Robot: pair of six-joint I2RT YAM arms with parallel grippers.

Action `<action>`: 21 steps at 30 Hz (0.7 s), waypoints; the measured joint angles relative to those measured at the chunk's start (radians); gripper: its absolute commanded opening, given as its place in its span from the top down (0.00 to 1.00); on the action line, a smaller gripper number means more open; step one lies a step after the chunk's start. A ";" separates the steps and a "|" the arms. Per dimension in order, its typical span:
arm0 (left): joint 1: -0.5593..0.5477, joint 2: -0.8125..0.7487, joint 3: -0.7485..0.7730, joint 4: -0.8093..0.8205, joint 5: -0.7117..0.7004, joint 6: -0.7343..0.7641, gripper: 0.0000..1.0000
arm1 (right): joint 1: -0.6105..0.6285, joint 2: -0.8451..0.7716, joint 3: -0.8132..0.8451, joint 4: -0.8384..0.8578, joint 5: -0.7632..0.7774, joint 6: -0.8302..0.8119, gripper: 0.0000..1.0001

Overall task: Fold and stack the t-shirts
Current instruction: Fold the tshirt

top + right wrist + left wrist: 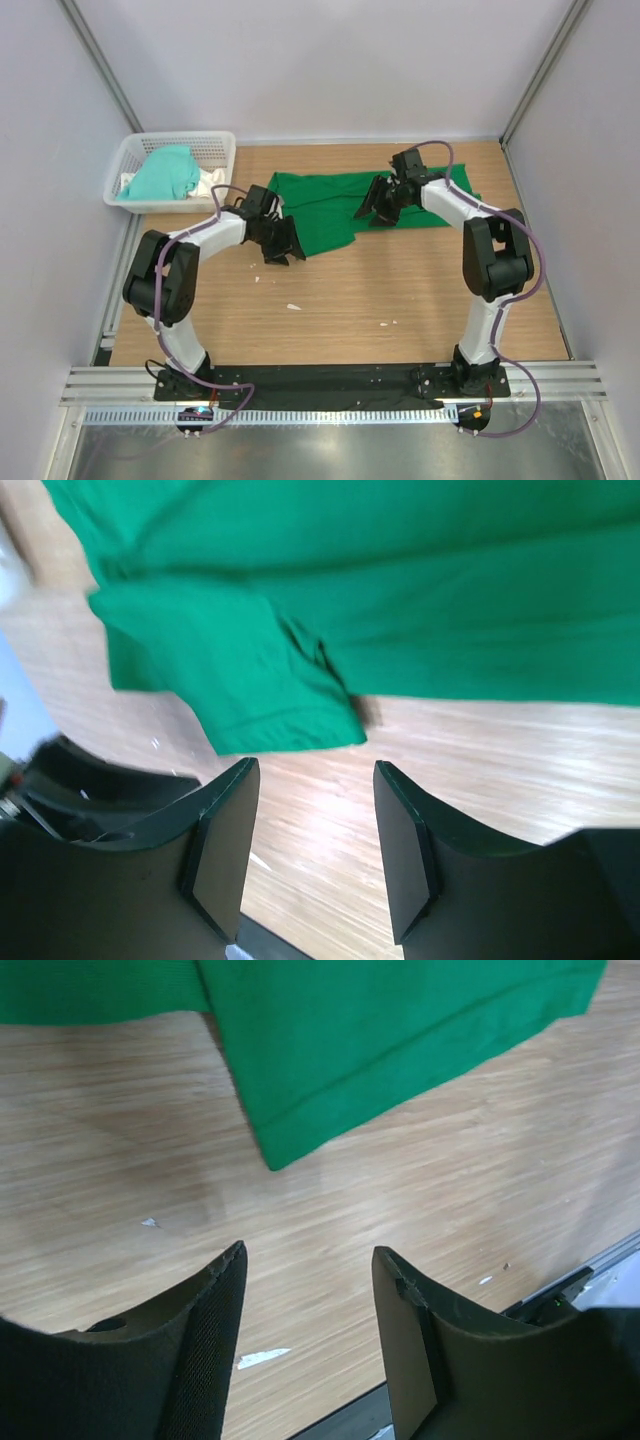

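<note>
Overhead view of a wooden table [340, 300] with 2 black-and-white robot arms reaching away from the near edge. A deep green t-shirt [325, 200] lay flat toward 12 o'clock on the table, spread wide, with 1 flap jutting toward 7 o'clock. The left gripper [308, 1252] hovered over bare wood at that flap's corner, its jaws parted to a moderate gap and holding nothing. The right gripper [315, 765] hung over the shirt's middle, near its lower edge, its jaws likewise apart and empty, with the hem and a puckered sleeve edge just beyond the fingertips. A paler mint-teal t-shirt [165, 172] sat bunched in a white basket [226, 142] at the table's 10 o'clock corner, on top of something white. A few white scraps [293, 306] dotted the wood nearer the arms. The green shirt looked only partly folded, and the stack not begun. The likely trouble: a finger closing on only the top layer would drag the fold open; the puckered sleeve could fold crooked; and the jutting flap might snag on the left fingers as they come in low.
</note>
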 measured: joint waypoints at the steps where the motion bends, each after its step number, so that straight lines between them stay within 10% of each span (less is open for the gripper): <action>1: 0.001 0.009 0.000 0.003 -0.006 -0.001 0.45 | 0.014 0.003 -0.019 0.008 -0.008 0.004 0.44; 21: 0.005 0.143 0.092 0.013 -0.040 -0.057 0.61 | 0.103 0.114 -0.063 0.039 -0.035 -0.065 0.44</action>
